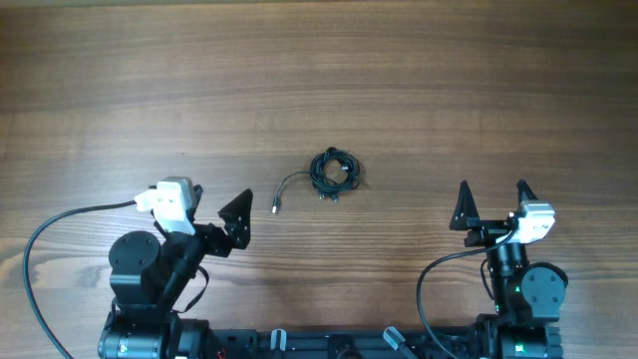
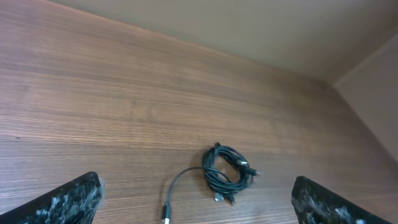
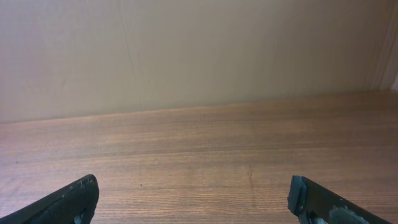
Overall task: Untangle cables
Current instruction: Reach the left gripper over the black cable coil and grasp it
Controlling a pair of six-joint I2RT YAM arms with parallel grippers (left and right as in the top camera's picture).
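- Currently both arms sit at the near edge of the wooden table [image 1: 319, 70], one on each side of centre, and neither touches anything on it.
- The cable bundle [image 1: 334, 170] is black and wound into a small, tight coil. It lies flat near the middle of the table.
- The coil is in the gap between the two arms, closer to the left one, and apart from both.
- A loose tail [image 1: 286, 185] leaves the coil on its left side as one thin strand. It curves toward the near edge and ends in a small plug [image 1: 276, 208].
- The plug lies near the inner finger of the left gripper [image 1: 207, 211], with bare wood between them.
- Short connector ends poke out of the coil on its near side. How many there are cannot be told.
- The left gripper is spread wide with nothing between its fingers, and it is angled toward the coil.
- In the left wrist view the cable bundle [image 2: 227, 173] sits ahead of the fingers [image 2: 68, 199], roughly centred in the gap. The plug [image 2: 166, 214] is at the bottom edge of that view.
- The right gripper [image 1: 493, 202] is also spread wide and holds nothing. It points toward the far edge of the table.
- The right wrist view has its fingers [image 3: 68, 200] in the lower corners. Beyond them are wood grain and a pale wall [image 3: 186, 56].
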